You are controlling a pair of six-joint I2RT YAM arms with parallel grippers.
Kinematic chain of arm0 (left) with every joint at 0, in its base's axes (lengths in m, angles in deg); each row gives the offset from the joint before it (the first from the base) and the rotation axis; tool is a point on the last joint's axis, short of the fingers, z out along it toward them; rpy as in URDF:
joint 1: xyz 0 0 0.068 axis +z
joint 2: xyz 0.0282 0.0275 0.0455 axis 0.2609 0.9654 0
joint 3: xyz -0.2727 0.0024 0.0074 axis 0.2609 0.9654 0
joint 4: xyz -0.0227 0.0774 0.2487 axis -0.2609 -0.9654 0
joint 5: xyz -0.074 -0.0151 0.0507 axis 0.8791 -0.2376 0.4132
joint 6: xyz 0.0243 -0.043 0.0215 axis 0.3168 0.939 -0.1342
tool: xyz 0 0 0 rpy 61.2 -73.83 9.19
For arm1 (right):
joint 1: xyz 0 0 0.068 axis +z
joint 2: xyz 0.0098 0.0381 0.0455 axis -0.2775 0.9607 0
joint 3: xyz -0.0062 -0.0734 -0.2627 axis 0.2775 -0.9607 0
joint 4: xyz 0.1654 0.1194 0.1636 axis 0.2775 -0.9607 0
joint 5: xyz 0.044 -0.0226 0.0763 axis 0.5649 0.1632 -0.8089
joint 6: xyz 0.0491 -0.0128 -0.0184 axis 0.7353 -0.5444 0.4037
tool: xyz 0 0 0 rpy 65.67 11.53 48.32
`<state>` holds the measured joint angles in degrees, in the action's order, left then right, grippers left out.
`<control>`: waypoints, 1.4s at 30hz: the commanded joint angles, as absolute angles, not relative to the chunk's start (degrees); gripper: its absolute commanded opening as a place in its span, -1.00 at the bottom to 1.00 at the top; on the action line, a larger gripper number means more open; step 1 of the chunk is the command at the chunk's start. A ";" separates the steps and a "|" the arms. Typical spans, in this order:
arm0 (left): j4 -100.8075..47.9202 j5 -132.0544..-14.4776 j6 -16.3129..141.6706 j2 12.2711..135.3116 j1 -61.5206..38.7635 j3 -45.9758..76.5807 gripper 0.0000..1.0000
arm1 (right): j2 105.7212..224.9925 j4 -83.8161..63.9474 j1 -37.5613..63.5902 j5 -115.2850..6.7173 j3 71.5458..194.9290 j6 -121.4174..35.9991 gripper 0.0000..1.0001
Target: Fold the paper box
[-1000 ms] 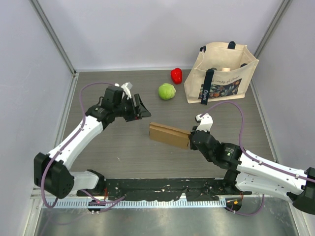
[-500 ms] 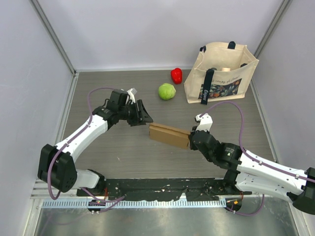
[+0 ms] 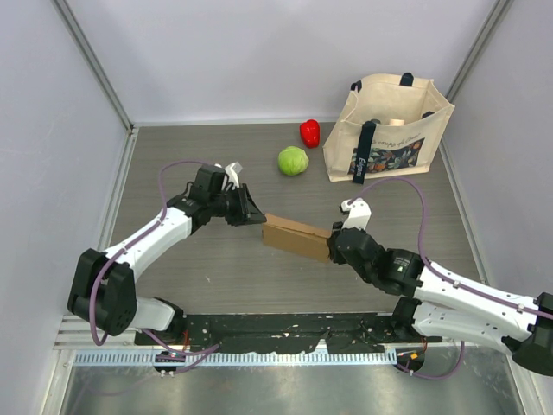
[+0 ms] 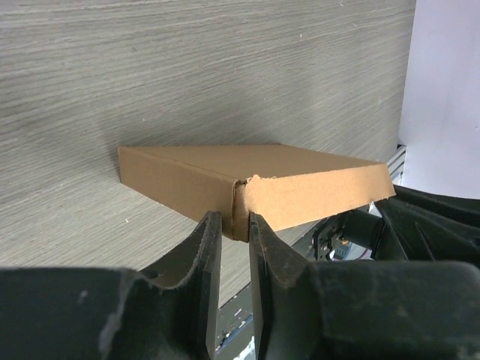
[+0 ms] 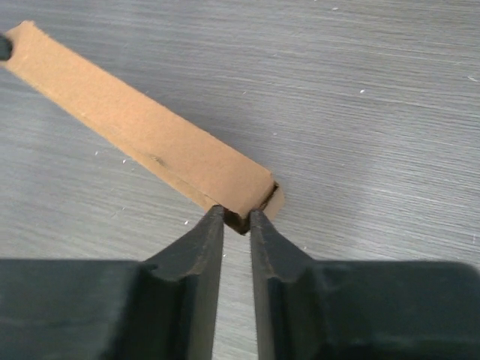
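The paper box [image 3: 296,237] is a flat, closed brown cardboard mailer held up above mid-table between my two arms. My left gripper [image 3: 257,216] is at its left corner. In the left wrist view the jaws are nearly together, and the gripper [image 4: 234,221] pinches the box's near corner edge [image 4: 247,176]. My right gripper [image 3: 331,246] is at the box's right end. In the right wrist view the gripper [image 5: 237,217] is shut on the end corner of the box [image 5: 150,142], where a small flap sticks out.
A beige tote bag [image 3: 393,130] with dark handles stands at the back right. A green cabbage [image 3: 293,161] and a red pepper [image 3: 309,132] lie behind the box. Grey walls close in the table on the left, back and right.
My left gripper has moved down and right from open, away from the box, to its left corner and closed on it. The right gripper and box have barely moved.
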<state>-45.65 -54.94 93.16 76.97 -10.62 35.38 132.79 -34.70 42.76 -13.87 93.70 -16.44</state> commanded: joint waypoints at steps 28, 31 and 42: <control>-45.60 -54.73 93.64 74.59 -10.72 38.08 -0.26 | 130.95 -39.57 23.18 -38.82 94.44 -6.45 -0.21; -45.95 -54.28 93.20 73.62 -10.63 36.59 0.01 | 130.51 -38.61 23.18 -38.82 92.50 -7.16 -0.34; -42.17 -43.74 95.22 74.41 -5.01 35.17 -0.06 | 129.54 -36.15 23.00 -39.88 91.27 -8.57 -0.49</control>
<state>-45.65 -49.47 94.39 74.39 -5.96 36.82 129.64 -34.75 23.37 -40.38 92.24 -6.50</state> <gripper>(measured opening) 0.491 0.263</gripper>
